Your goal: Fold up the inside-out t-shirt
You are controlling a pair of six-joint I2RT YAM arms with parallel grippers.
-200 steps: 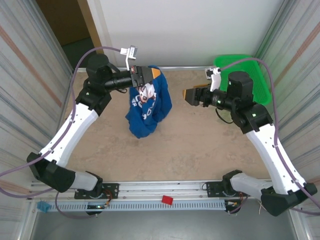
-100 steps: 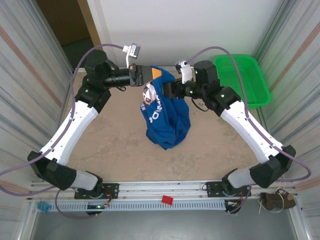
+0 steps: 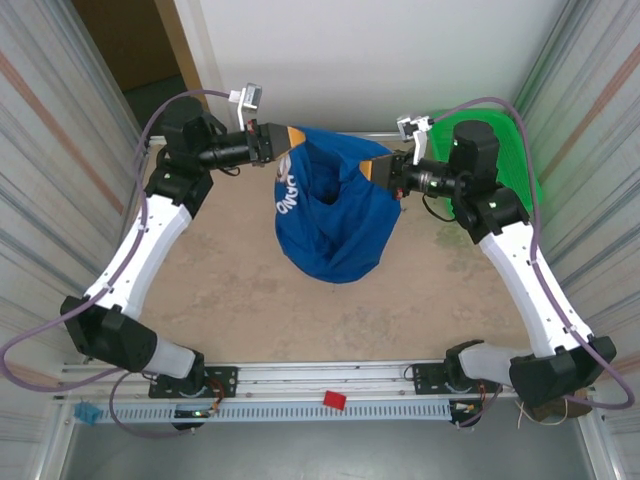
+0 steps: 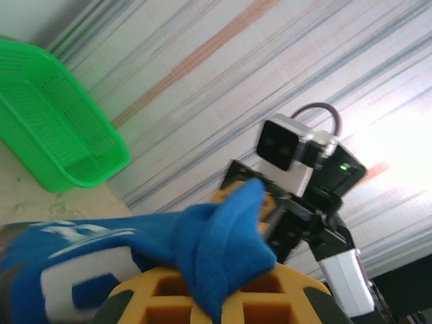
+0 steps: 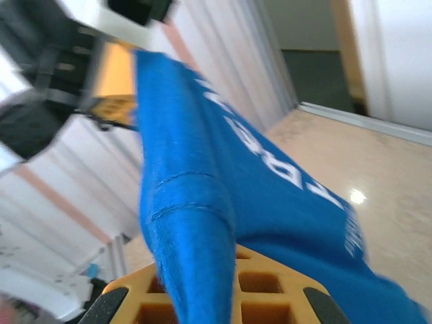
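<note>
Two-handed, holding the inside-out t-shirt (image 3: 340, 225) up over the far half of the table (image 3: 220, 300), stretching its upper edge between the arms and letting the lower bulk sag in a loose pouch, possibly just brushing the surface, though hard to judge from above. Showing white lettering (image 3: 289, 190) on the left-hand face.

Risking a one-sided drop while pulling the edge taut: any slip at either pinch, and dangling the whole shirt from a single corner, bunching it on the table. Risking, too, laying down a twisted heap rather than a flat sheet, given the gathered middle.

Working just beside the green basket (image 3: 522, 170) at the table's far right corner, right behind the right arm; swinging that elbow outward and knocking the rim looking quite possible.

Pinching one end of the edge with the left gripper (image 3: 284, 142), jaws pressed on a fold of blue cloth, apparently only a shallow bite. Clamping the other end with the right gripper (image 3: 384, 168), jaws closed tight over a ridge of fabric.

Ignoring the small red piece (image 3: 334, 401) on the rail at the near edge, well apart from the cloth.
</note>
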